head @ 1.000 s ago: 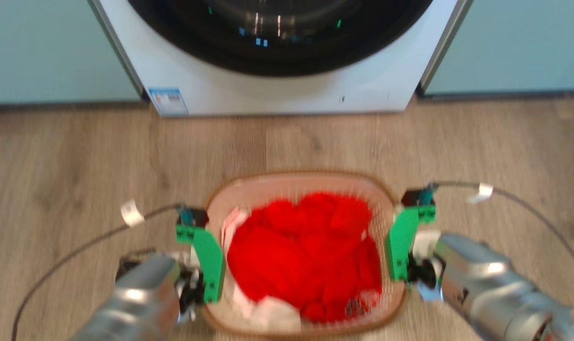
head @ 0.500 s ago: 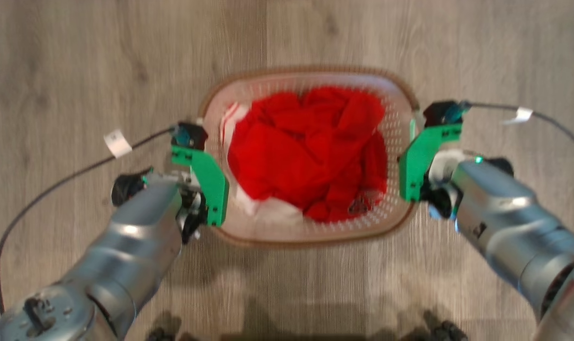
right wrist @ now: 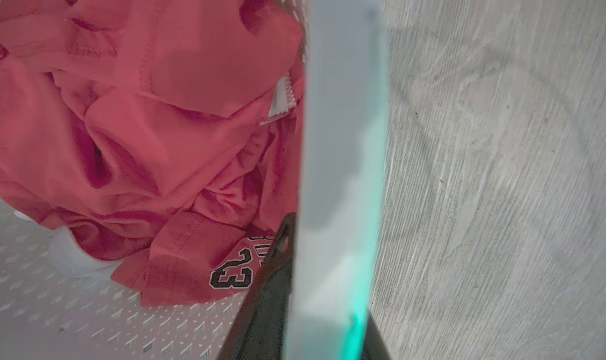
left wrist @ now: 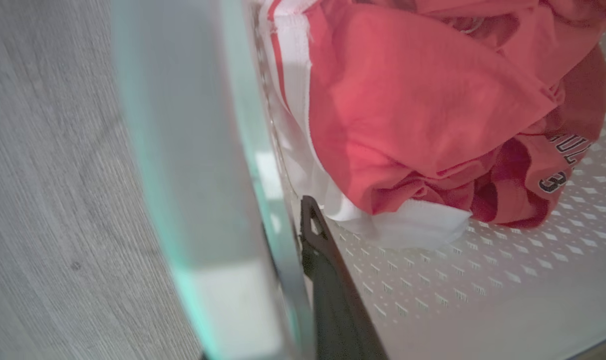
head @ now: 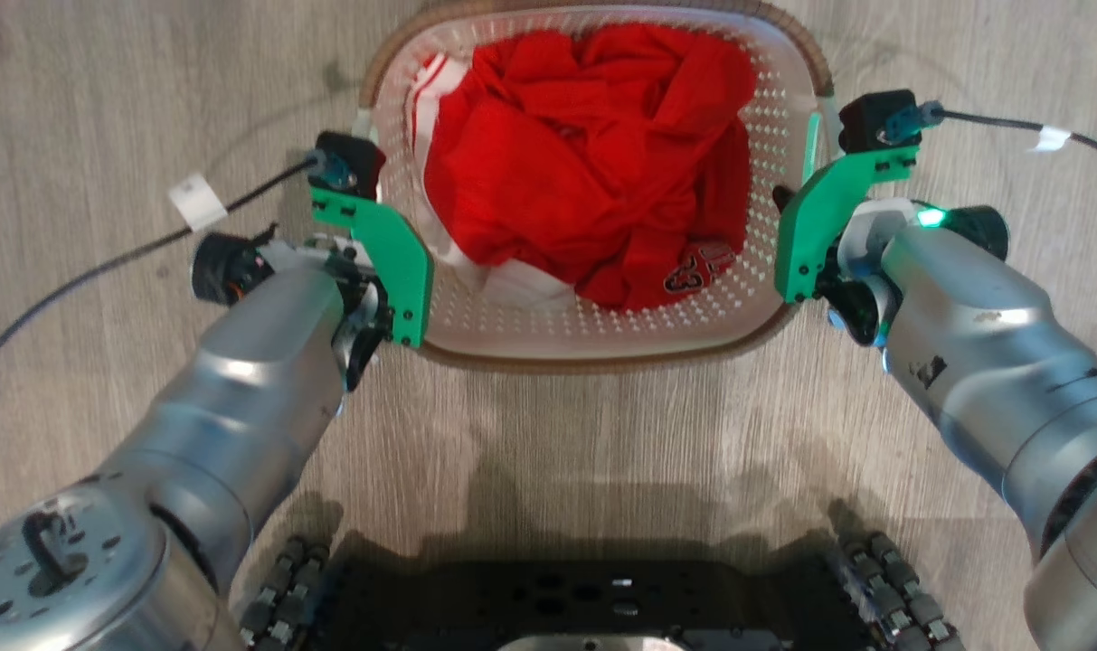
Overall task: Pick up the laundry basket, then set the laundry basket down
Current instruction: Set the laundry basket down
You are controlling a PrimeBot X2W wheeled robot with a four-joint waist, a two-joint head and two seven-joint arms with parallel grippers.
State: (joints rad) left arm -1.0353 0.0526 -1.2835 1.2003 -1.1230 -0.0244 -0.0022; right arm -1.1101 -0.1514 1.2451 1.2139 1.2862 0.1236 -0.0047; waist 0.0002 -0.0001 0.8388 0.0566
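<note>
Full, seems back down: laundry basket [head: 593,325], red clothes [head: 593,154] inside, on the floor [head: 548,452], judging by shadow lying close to its rim. At its left edge left gripper [left wrist: 285,215], at its right edge right gripper [right wrist: 312,225] — each closed over the wall, one dark finger inside, outer hidden. Pick-up apparently done — letting go left.

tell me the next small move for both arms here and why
Probably a slow, level lowering of the laundry basket with both arms, if it is not down already, then letting go. The left gripper and right gripper each straddle a side wall, one dark finger inside, so the grip looks set. Loose red clothes inside favour keeping it level.
</note>
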